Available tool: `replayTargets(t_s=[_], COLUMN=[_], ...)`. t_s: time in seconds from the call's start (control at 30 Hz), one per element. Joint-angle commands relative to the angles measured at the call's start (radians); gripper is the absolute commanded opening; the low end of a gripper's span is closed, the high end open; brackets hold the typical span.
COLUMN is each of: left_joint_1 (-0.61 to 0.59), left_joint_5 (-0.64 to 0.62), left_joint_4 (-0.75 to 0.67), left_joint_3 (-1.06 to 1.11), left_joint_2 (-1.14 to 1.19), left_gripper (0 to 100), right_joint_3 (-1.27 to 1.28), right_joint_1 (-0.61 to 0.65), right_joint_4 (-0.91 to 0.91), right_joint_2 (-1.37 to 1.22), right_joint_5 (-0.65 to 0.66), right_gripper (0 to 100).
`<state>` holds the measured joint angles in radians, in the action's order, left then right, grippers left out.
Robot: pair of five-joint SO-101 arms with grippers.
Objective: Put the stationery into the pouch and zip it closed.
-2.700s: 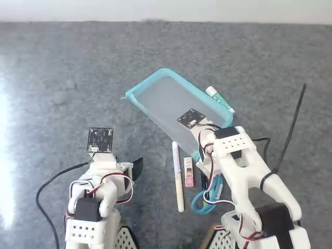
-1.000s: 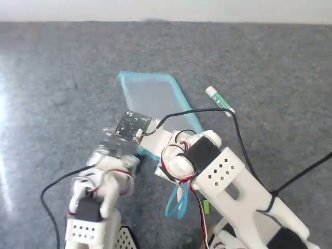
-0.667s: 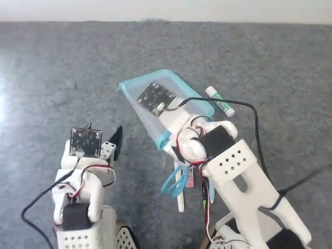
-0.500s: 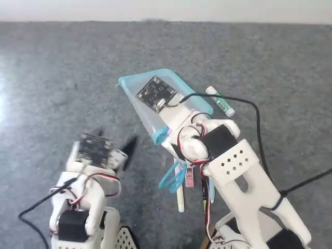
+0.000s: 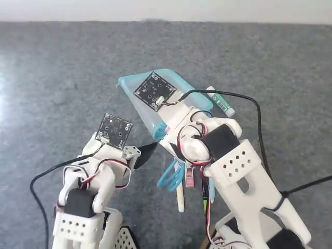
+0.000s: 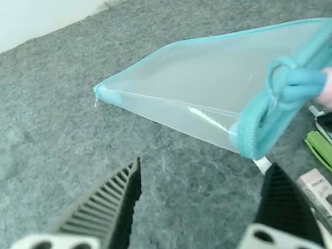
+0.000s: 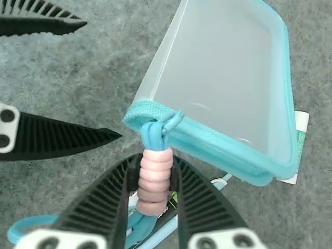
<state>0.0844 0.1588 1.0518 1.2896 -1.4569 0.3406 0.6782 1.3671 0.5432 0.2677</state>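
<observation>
Grey table (image 5: 62, 67): right tool (image 7: 154, 162) grips pouch (image 7: 223, 78) by pull (image 7: 154, 179)

place: a robot test spot, like a lab | seen: grey speckled table (image 5: 52, 78), plain white wall (image 5: 166, 9) behind | also: white left arm (image 5: 83, 210) and right arm (image 5: 244, 171) with bare wires (image 5: 182, 141)

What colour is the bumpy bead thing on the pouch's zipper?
The bead pull is pale pink, clearest in the right wrist view, pinched by the right gripper.
</observation>
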Motion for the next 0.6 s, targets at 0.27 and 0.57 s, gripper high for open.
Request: replayTargets(t_s=[0.27, 0.57], left_joint_1=[0.002, -0.081], left_joint_5=[-0.078, -0.048], left_joint_4=[-0.091, -0.129], left_joint_3=[0.002, 0.027], left_joint_2=[-0.049, -0.048], left_gripper=[35, 31], right_joint_3=[-0.018, -0.021], right_joint_1=[0.101, 0.099], right_joint_4=[0.01, 0.038], right_joint_2=[0.041, 0.05], right_joint_5=[-0.011, -0.006], right_gripper=[0.7, 0.7])
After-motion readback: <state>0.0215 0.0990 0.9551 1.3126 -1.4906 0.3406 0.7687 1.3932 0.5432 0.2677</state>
